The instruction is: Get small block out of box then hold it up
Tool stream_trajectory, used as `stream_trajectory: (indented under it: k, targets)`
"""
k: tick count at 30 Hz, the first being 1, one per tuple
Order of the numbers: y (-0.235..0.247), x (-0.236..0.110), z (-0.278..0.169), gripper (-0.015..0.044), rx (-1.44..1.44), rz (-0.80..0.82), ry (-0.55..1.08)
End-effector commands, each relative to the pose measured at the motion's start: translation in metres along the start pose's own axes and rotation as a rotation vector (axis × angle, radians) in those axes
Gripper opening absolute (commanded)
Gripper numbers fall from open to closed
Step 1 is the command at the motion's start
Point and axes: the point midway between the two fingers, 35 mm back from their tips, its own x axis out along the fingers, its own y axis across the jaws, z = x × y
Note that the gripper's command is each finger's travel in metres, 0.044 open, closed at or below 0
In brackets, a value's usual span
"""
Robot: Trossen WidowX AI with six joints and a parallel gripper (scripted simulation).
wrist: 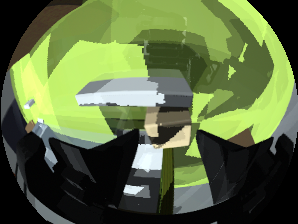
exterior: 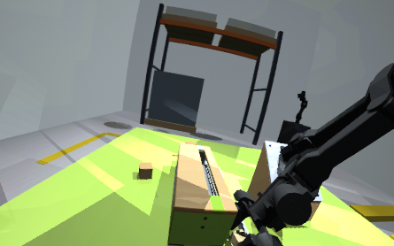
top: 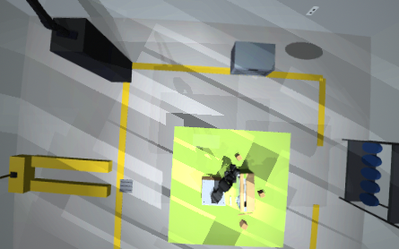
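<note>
The long tan box (top: 248, 197) (exterior: 190, 177) lies on the green table (top: 184, 224) (exterior: 88, 208), with a dark slot running along its top. My gripper (top: 234, 170) (exterior: 243, 221) is open and low at the box's near end, beside its right-hand corner as the exterior view shows it. In the wrist view a small tan piece (wrist: 169, 129) shows ahead between the dark fingers, apart from them. I cannot tell if it is the block or part of the box. The shelf inside the box is hidden.
Small tan cubes stand on the table around the box: one beside it (top: 261, 193) (exterior: 145, 170), one past its far end (top: 243, 224) (exterior: 191, 142) and one near my gripper's end (top: 238, 156). The arm's white base (top: 208, 193) sits close along the box.
</note>
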Motion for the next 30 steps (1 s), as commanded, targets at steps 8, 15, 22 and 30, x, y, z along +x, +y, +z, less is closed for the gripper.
stream_trajectory:
  k: [8,15,22,30]
  targets:
    - [0.000,0.007,0.004,0.0180,0.004,0.000,0.003]
    - [0.000,0.007,0.003,0.0055,0.003,0.000,0.003]
    - [-0.001,-0.010,-0.006,0.0000,0.001,0.001,0.002]
    - [0.000,-0.033,-0.016,0.0000,-0.001,0.002,0.001]
